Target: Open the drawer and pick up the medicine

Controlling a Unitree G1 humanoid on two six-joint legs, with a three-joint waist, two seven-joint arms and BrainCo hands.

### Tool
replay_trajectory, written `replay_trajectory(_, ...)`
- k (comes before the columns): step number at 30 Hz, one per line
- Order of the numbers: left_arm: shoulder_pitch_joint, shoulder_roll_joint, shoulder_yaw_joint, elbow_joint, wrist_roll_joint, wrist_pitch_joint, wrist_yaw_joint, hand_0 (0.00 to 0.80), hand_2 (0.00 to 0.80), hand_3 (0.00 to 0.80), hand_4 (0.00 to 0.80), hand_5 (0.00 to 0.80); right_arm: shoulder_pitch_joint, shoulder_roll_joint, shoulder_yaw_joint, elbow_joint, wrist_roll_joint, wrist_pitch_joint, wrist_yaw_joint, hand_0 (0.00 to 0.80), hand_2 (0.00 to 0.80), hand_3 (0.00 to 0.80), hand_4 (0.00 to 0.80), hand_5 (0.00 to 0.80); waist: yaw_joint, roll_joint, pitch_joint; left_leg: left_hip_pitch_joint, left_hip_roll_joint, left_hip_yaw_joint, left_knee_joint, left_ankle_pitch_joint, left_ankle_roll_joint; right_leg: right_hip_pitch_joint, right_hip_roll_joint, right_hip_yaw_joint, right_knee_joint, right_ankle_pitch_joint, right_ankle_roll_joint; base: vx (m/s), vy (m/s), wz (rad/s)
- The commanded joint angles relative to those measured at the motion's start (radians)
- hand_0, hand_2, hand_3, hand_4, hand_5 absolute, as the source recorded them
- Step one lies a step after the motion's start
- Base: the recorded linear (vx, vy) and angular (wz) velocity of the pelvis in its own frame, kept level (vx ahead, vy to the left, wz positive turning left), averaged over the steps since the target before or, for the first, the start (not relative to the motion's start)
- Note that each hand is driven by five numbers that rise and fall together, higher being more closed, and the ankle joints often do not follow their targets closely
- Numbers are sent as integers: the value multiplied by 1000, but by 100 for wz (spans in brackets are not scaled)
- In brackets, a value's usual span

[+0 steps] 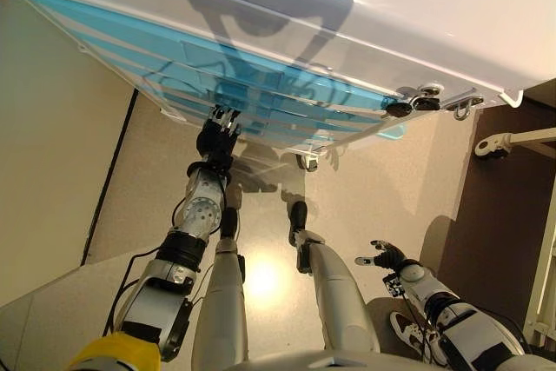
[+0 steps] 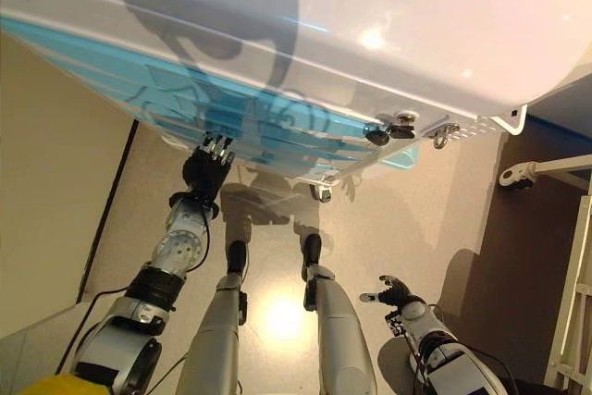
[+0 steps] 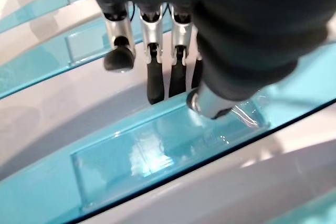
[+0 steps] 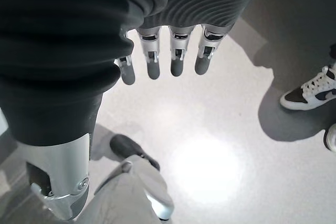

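A white cart (image 1: 373, 32) holds a stack of translucent blue drawers (image 1: 269, 97), all closed as far as I can see. My left hand (image 1: 216, 136) reaches up to a drawer front near the stack's lower edge. In the left wrist view its fingers (image 3: 152, 72) are curled, their dark tips resting on the white ledge above a blue drawer front (image 3: 157, 161). No medicine shows in any view. My right hand (image 1: 387, 258) hangs low on the right, away from the cart, fingers (image 4: 176, 59) straight and empty over the floor.
The cart stands on caster wheels (image 1: 308, 161), with metal latch hardware (image 1: 421, 100) at its right corner. A white tubular frame (image 1: 512, 140) stands at the right. A person's sneakers (image 4: 307, 90) are on the floor near my right hand.
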State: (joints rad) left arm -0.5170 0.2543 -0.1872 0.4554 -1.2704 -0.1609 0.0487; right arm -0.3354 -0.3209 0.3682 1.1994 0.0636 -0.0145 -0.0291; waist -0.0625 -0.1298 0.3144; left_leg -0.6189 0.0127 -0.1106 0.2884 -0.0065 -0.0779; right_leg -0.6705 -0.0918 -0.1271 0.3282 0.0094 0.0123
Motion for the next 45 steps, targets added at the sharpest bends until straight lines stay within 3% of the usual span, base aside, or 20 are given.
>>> replay_trajectory(1,-10,-35,0,-190,25,3,-106,800,800,800,800,800,64,-39,17,9,-18,12,5,0,0,0,0,0,15,38,-16,-41,-8,-7,1,22,11,39,8,-13,25,-61,71,-32,-2,-1)
replay_trajectory(15,187,-61,1,-318,3,32,-126,800,800,800,800,800,57,-24,11,-9,-41,13,8,0,0,0,0,0,48,44,29,-23,-14,-8,25,20,18,70,-3,-24,45,-71,70,-13,2,0)
replay_trajectory(22,336,-47,14,-479,-18,36,-139,800,800,800,800,800,57,-24,12,-15,-69,16,8,0,0,0,0,0,74,57,56,-17,-27,-16,48,18,22,85,-18,-34,86,-92,67,-2,-5,3)
replay_trajectory(29,458,28,7,-718,-6,30,-167,800,800,800,800,800,60,-29,9,2,-103,24,2,0,0,0,0,0,119,100,73,1,-64,-58,71,18,23,119,-58,-74,154,-136,57,0,-25,23)
replay_trajectory(38,455,57,27,-878,11,7,-197,800,800,800,800,800,57,-32,11,26,-112,17,-2,0,0,0,0,0,166,141,73,11,-100,-117,61,31,17,144,-92,-124,197,-173,47,-9,-34,33)
replay_trajectory(45,373,62,47,-981,34,-46,-214,800,800,800,800,800,53,-19,33,40,-115,9,6,0,0,0,0,0,171,143,60,9,-100,-111,73,21,18,142,-92,-122,204,-182,47,-13,9,12)
